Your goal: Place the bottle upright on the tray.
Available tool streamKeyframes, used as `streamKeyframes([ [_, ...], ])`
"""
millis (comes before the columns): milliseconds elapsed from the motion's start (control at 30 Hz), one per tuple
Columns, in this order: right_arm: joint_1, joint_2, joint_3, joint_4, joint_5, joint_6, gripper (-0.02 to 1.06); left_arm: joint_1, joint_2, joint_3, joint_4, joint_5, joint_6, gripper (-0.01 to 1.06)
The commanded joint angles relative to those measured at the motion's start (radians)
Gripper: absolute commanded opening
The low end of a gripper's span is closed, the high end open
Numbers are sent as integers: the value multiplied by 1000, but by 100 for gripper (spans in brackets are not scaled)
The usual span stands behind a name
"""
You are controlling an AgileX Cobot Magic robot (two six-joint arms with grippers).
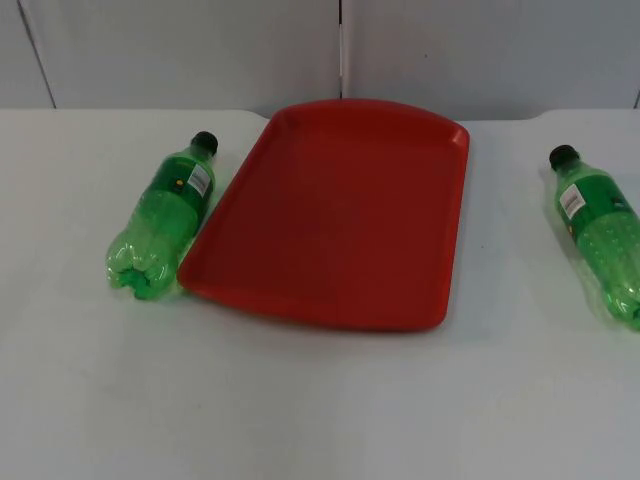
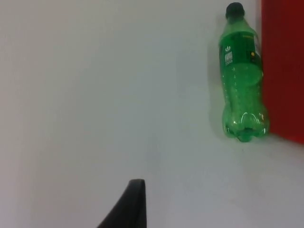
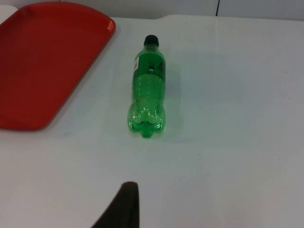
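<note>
Red tray [image 1: 340, 215] held nothing; both green bottles [image 1: 165, 213] [image 1: 600, 232] lay flat on the table [image 1: 300, 400] (untouched); whether either gripper was parted or closed, I cannot tell.

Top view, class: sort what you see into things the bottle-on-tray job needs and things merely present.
Belongs to the job:
- red plastic tray, nothing on it
- green plastic bottle with black cap lying beside the tray's left edge
- second green plastic bottle lying on the table to the tray's right

Merely present:
- white table top
- grey partition wall
</note>
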Motion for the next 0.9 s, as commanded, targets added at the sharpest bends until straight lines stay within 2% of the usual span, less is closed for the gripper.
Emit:
streamKeyframes([
  [0, -4, -3, 6, 2, -6, 0, 105, 5, 69, -43, -10, -27, 7, 105],
  [500, -4, -3, 6, 2, -6, 0, 105, 5, 406, -279, -16, -45, 92, 105],
  [700, -4, -3, 6, 2, -6, 0, 105, 5, 499, -370, -68, -38, 146, 105],
  [867, -4, -3, 6, 2, -6, 0, 105, 5, 597, -449, -150, -19, 238, 105],
])
